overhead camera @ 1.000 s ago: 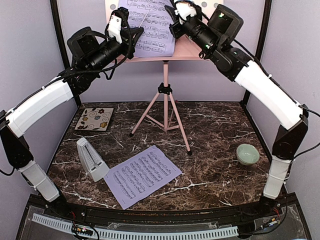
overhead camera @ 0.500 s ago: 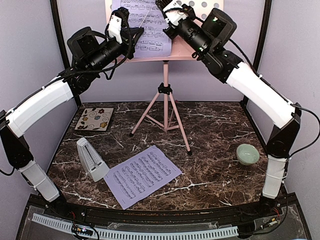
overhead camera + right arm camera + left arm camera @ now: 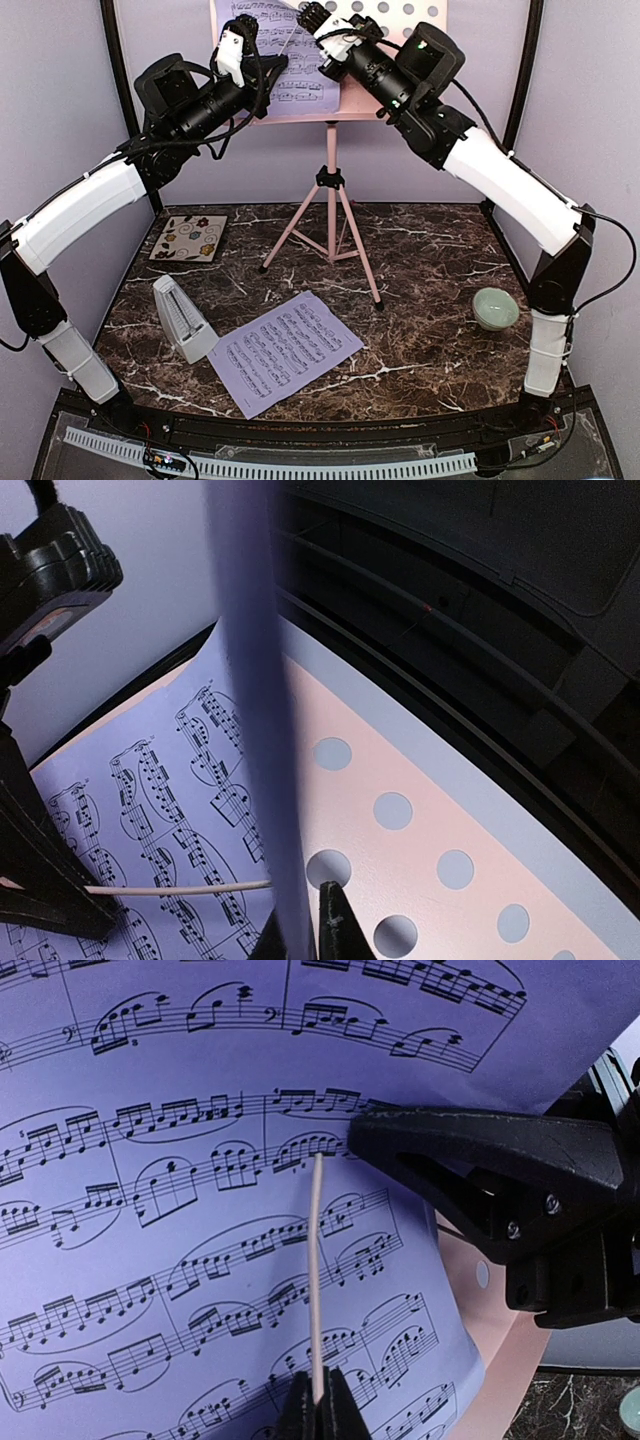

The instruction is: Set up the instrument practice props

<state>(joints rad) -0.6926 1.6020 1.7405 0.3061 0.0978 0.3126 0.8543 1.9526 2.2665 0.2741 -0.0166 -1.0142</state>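
Note:
The pink music stand [image 3: 331,180] stands at the back centre, with one lavender sheet-music page [image 3: 300,90] on its perforated desk [image 3: 420,810]. My left gripper [image 3: 272,62] is shut on the stand's thin pale page-retainer wire [image 3: 316,1260], which lies across the page [image 3: 200,1210]. My right gripper [image 3: 305,15] is just opening at the page's right edge [image 3: 250,680], which is curled up off the desk. The second page [image 3: 285,350] lies flat on the table. The white-grey metronome [image 3: 183,318] stands to its left.
A floral tile [image 3: 189,238] lies at the back left of the marble table [image 3: 430,250]. A pale green bowl [image 3: 495,307] sits at the right. The tripod legs [image 3: 360,255] spread over the table's middle back. Walls close in on both sides.
My right gripper has moved left along the top of the stand, carrying the page's right edge and curling it. My left arm has held still on the wire.

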